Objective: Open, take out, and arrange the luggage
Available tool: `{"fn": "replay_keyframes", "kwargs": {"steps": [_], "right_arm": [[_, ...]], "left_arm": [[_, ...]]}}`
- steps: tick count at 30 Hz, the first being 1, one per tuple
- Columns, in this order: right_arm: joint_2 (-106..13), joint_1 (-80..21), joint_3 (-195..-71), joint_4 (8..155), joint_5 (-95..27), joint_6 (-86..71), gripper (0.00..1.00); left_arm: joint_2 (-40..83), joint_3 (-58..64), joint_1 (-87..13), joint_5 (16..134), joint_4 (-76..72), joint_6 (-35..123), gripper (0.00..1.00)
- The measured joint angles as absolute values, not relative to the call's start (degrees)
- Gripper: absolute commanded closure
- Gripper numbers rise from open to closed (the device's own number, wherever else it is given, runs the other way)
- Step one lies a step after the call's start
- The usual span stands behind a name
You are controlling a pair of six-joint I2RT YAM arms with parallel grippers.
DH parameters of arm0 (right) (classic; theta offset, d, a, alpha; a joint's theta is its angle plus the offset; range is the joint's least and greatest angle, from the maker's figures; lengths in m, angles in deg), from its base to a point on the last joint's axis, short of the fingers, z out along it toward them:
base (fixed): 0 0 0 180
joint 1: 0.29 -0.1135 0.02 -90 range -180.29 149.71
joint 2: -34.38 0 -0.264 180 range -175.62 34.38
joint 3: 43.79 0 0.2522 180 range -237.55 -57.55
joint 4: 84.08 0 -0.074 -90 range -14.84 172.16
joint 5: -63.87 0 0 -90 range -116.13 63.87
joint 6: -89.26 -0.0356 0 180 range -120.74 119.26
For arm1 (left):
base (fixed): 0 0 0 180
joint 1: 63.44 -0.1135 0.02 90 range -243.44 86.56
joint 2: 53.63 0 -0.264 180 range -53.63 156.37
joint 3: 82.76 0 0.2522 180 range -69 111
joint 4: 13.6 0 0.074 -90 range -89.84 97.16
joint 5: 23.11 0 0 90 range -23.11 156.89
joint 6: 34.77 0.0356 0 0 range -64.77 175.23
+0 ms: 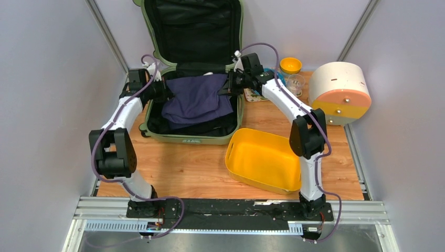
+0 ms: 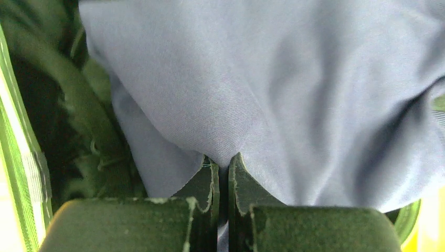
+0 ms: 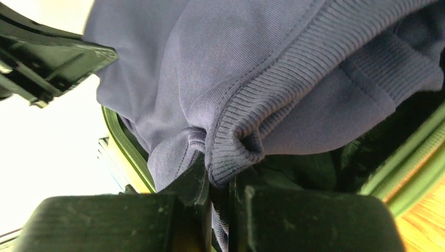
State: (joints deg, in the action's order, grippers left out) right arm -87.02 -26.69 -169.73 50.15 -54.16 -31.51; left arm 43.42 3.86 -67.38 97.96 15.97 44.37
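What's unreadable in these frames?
- Top view: luggage contents below the purple garment, which covers them.
- Top view: flat item left of the glass, mostly behind the right arm.
- Wrist views: garment's full shape, cut off by frame edges.

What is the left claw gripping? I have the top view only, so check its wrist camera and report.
Observer: The left claw is shut on a smooth fold of the blue sweater; cloth runs down between its tips.
Operator: Now report the right claw.
Observer: The right claw is shut on the sweater too.
Operator: Name the part it holds.
Observer: The ribbed hem, bunched into a roll at the tips.
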Motion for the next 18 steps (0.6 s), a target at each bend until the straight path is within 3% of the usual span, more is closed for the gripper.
{"fn": "replay_keyframes", "kwargs": {"steps": [7, 18], "right_arm": [[-75.02, -26.75, -164.47, 47.42, -51.71, -25.96, 1.00], [-44.31, -25.31, -145.23, 42.06, -45.24, -18.66, 1.00]], "left_arm": [[35.73, 9.22, -62.09, 98.14, 18.90, 50.82, 1.00], [31.60, 10.14, -52.63, 100.61, 21.00, 54.08, 1.00]]}}
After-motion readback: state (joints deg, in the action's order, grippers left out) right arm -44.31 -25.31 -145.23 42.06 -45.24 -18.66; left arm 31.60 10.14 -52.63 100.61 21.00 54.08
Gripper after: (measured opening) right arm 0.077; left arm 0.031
